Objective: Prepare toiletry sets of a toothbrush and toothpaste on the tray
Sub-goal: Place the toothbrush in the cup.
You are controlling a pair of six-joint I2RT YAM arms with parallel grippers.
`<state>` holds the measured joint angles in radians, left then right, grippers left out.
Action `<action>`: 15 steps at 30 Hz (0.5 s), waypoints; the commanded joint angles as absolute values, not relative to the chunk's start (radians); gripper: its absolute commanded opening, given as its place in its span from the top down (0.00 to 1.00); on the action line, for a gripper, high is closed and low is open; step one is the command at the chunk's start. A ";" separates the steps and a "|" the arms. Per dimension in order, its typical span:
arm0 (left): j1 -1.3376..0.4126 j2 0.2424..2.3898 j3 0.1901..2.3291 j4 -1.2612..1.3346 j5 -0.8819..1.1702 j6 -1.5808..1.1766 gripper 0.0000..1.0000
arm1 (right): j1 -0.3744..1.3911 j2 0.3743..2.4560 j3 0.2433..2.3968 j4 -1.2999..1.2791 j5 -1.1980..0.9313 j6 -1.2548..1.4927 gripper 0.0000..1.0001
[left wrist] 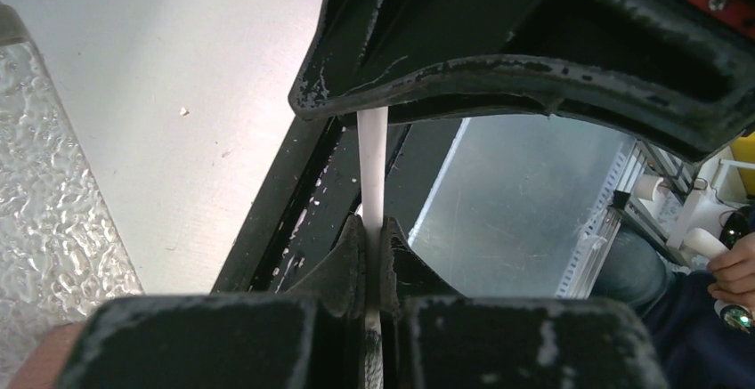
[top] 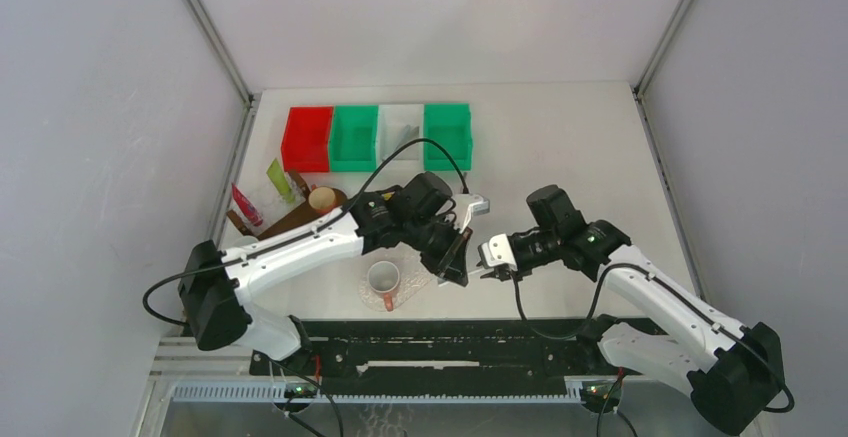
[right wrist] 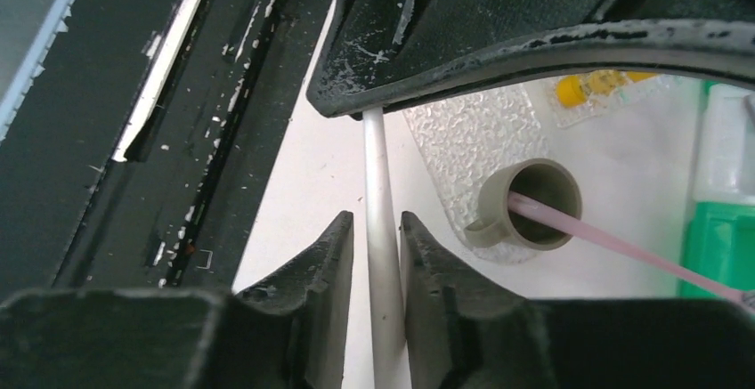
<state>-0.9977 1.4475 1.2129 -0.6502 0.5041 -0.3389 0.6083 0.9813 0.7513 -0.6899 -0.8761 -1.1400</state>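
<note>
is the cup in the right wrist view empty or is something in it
Not empty: a pink toothbrush stands in the cup, one end down inside, its shaft leaning out over the rim.

**Pale surface [top: 560,137], a few bits on it**

Got a row of four bins [top: 377,139] at the back: red, green, white, green. Over by the left edge, a pink tube [top: 245,204], a green tube [top: 280,180] and a tan cup [top: 323,200], close together. Nearer the front, a clear bumpy tray [top: 410,285].

Slim white toothbrush [left wrist: 372,166] gripped in left claw [left wrist: 374,233]; pink toothbrush [right wrist: 623,247] leaning in cup [right wrist: 486,211].
</note>
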 commanded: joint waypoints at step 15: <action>-0.996 1.044 0.962 -0.059 0.286 -0.314 0.39 | 0.475 0.935 0.856 -0.867 -1.122 -1.170 1.00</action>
<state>-0.9993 1.1839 1.0603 -0.3119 0.3923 -0.3515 0.5278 0.9722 0.8017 -0.8162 -0.9779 -1.1645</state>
